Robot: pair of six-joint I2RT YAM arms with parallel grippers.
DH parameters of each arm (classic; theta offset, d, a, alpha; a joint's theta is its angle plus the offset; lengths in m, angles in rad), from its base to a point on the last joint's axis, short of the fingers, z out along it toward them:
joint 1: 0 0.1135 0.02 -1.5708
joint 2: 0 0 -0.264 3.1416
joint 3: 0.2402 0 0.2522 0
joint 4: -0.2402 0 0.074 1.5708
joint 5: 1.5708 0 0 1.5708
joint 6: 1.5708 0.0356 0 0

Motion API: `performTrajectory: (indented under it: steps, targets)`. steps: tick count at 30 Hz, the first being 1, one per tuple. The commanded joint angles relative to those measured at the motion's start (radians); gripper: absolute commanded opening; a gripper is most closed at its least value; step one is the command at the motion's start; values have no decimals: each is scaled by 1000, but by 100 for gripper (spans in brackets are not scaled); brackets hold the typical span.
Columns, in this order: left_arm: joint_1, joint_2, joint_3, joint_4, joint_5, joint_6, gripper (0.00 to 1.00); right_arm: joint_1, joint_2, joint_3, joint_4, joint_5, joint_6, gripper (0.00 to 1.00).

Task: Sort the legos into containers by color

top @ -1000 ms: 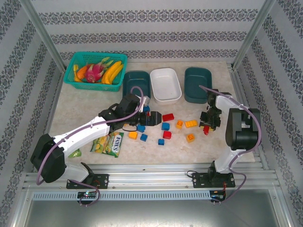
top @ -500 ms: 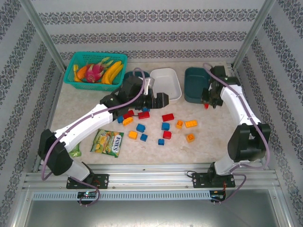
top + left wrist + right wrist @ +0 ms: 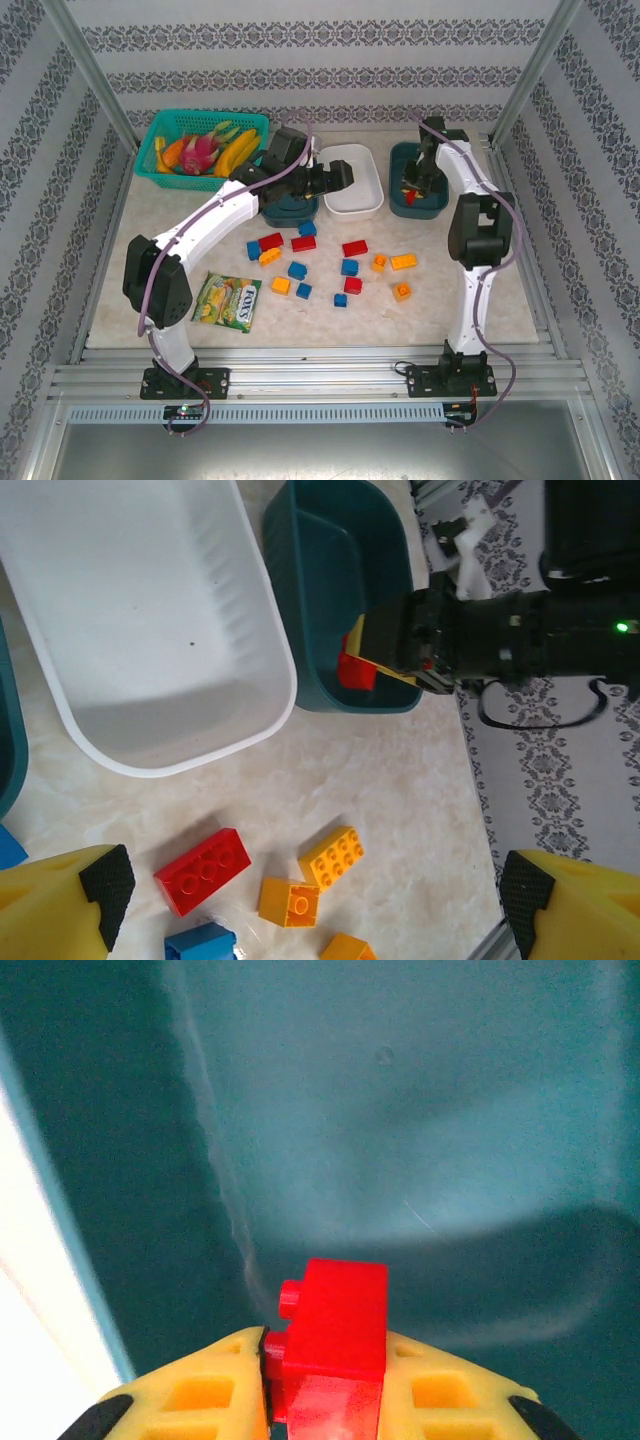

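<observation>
The right claw [image 3: 325, 1400] is clamped on a red brick [image 3: 335, 1330], its yellow fingers [image 3: 190, 1400] pressed against the brick's studded face and the face opposite, with the studs facing left in the wrist view. It hangs inside the teal tub [image 3: 400, 1110] at the upper right of the overhead frame, above the bare floor. The left claw [image 3: 315, 880] stands wide apart and holds nothing, hovering at the upper middle near the white tub [image 3: 371, 205], which is empty, and the other teal tub [image 3: 290, 212]. The rest of the legos [image 3: 349, 267], red, blue and orange, lie scattered on the table [image 3: 470, 310] across the middle of the overhead frame, with a blue one right by the front edge of the left teal tub. These bricks look light, rigid and unlikely to break, but their glossy plastic is probably slippery. The best hold seems to be squarely across opposite smooth walls, low on the body and off the studs, since a corner grip would likely let a brick twist or pop out.
</observation>
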Motion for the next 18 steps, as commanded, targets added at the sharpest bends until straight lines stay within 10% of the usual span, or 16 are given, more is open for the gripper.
performTrajectory:
  steps: [1, 11, 18]
  targets:
    - [12, 1, 38, -42, 6, -15, 96, -10, 71, 100, -59, -63, 33, 21]
    - [15, -48, -31, -61, -25, -12, 96, -26, 212, 263, -83, -90, 58, 24]
    - [18, -108, -74, -102, -52, -5, 96, -25, 199, 299, -109, -69, 50, 52]
